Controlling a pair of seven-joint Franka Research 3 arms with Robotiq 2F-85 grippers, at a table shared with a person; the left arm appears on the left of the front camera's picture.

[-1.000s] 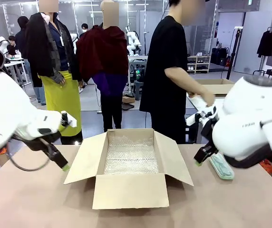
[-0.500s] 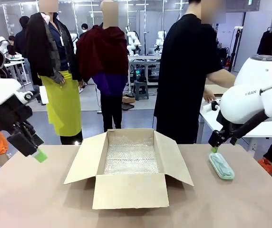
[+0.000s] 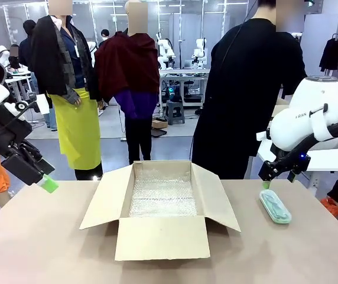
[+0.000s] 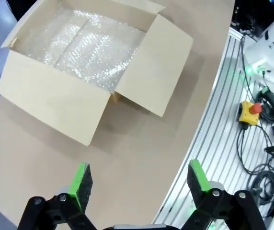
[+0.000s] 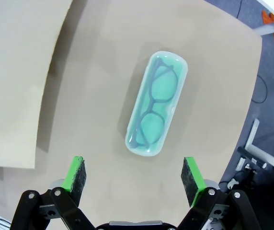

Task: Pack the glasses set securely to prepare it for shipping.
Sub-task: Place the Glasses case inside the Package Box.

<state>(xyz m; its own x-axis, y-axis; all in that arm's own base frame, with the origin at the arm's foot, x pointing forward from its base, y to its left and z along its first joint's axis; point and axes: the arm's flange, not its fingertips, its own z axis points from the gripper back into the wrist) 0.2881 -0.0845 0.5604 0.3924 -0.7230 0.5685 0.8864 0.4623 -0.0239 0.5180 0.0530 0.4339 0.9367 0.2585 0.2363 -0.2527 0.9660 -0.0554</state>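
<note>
While its jaws stand spread wide and grip nothing, the right gripper [image 5: 133,175] looks straight down on the mint green case [image 5: 157,103]. The case lies flat on the table [image 5: 89,143], ahead of the two green pads [image 5: 190,175] and clear of both. It sits slightly nearer the pad on the picture's right, with its long axis running away from the fingers at a slight tilt.

The case is oblong with rounded corners and a pale translucent shell. Dark-framed eyeglasses show through its lid, folded, one lens above the other. No label or print can be read on it.

From the front, the right gripper [image 3: 267,177] hangs well above the table, its fingers short of the case [image 3: 275,206]. Dark letters on that arm's white shell look like "FRAN", and any further letters cannot be seen.

The left gripper [image 4: 140,182] is likewise spread and empty. The cardboard box [image 4: 55,103] stands well ahead of its fingers, flaps open, with bubble wrap [image 4: 79,48] lining its floor. In the front view this gripper [image 3: 39,177] hovers off the box's [image 3: 160,236] left side, above the table edge.
</note>
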